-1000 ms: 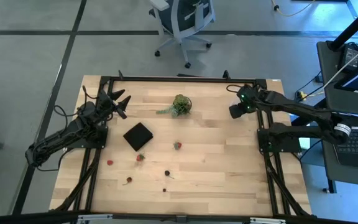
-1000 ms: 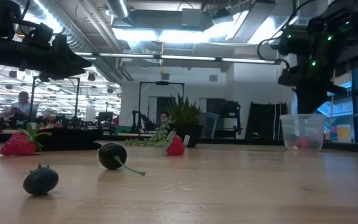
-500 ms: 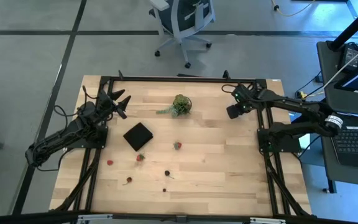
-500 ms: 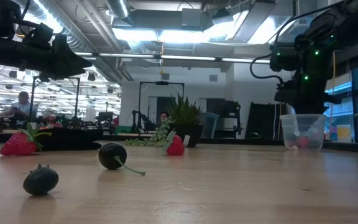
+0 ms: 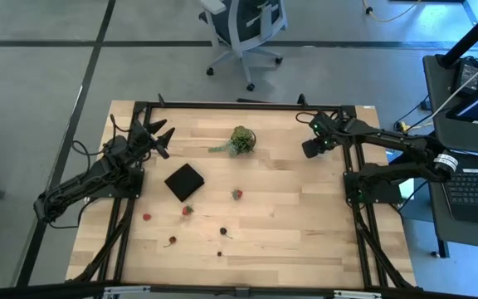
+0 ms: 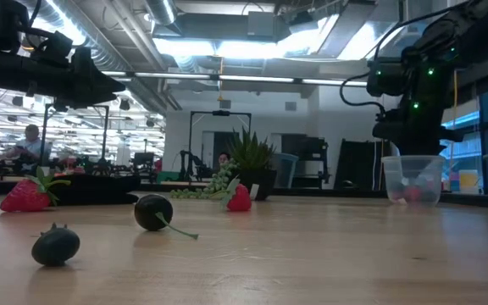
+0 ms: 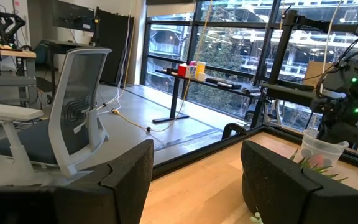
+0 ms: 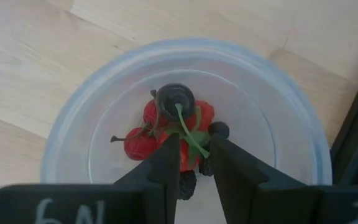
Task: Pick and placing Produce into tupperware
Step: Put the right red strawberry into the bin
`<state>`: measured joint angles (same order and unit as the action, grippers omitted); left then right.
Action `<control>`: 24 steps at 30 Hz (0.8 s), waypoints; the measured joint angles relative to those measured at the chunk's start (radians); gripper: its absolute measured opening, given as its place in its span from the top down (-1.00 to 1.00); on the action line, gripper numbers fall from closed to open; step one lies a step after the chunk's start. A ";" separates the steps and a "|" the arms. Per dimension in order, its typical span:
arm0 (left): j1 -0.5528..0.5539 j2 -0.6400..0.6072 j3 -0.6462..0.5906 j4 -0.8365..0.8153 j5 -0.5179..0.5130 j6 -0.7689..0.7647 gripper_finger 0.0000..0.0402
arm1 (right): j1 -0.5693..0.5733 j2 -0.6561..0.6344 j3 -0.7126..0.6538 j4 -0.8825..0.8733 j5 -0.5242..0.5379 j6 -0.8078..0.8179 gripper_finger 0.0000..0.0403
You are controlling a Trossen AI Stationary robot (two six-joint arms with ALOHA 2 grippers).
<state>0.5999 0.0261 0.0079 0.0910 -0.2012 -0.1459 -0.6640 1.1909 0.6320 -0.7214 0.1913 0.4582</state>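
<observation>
Right hand (image 8: 188, 163) over tupperware (image 8: 73, 124), six berries (image 5: 236, 194) outside

Only an upside-down "N9" shows, on the right pincer (image 8: 188, 163) body

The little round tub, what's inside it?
The tupperware holds red berries, a dark one on top, and a green stem. The right gripper's fingers cover some pieces underneath.
</observation>
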 joint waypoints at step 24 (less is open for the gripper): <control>0.000 0.000 0.000 0.001 0.000 -0.004 -0.18 | 0.538 -0.412 -0.102 0.597 -0.002 -0.228 0.54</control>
<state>0.6000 0.0257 0.0078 0.0916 -0.2011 -0.1497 -0.1260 0.7786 0.5302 -0.1248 0.1891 0.2303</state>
